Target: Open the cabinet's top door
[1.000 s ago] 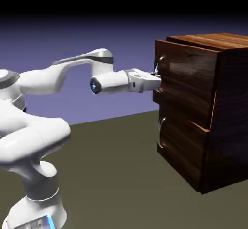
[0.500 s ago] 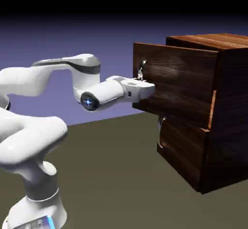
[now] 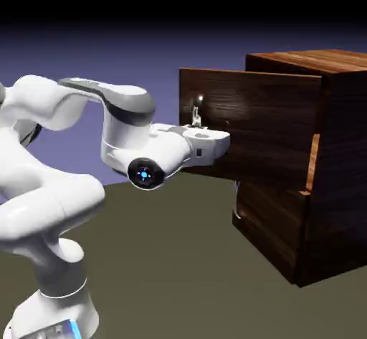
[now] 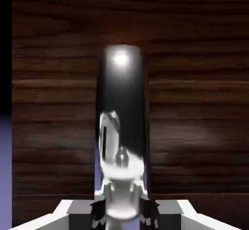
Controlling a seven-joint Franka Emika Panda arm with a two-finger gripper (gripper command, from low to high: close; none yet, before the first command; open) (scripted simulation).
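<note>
The dark wood-grain cabinet stands at the exterior view's right. Its top door is swung well open toward the left, far past the lower panel. The top door's curved silver handle sticks up just above my gripper, which is shut on it. In the hand view the shiny handle fills the middle, running down between my fingertips at the bottom edge, with the door's wood behind it.
The lower panel's own silver handle shows below the pulled-open door. The olive table spreads under the arm. My white arm folds back at the exterior view's left.
The top door has swung further open toward the left, drawn by my gripper on its handle. The arm has folded back and the wrist has dropped lower.
</note>
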